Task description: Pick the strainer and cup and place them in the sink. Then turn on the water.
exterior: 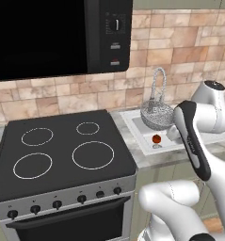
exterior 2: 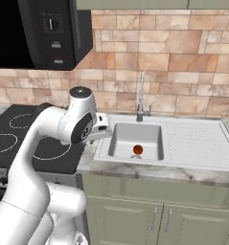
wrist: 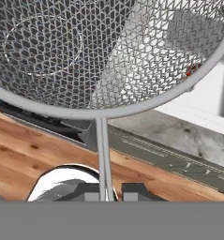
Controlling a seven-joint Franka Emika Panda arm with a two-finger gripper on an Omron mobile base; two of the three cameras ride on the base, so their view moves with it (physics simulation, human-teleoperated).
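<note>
The strainer (exterior: 157,115), a round bowl of grey metal mesh, hangs in the air over the left edge of the sink (exterior: 132,126). In the hand view its mesh bowl (wrist: 85,51) spreads across the top, and its thin wire handle (wrist: 102,150) runs down between my fingertips. My gripper (wrist: 106,191) is shut on that handle. The white sink (exterior 2: 105,149) lies just right of my hand, and the chrome faucet (exterior 2: 141,95) stands behind the basin. The cup is in the basin.
The small cup in the basin has a red-brown bowl and a clear foot. The ribbed drainboard (exterior 2: 192,141) stretches right of the basin. A black stove (exterior: 62,150) sits left of the sink under a dark microwave (exterior: 62,33). My own arm (exterior: 194,141) blocks the sink's right part in the left base view.
</note>
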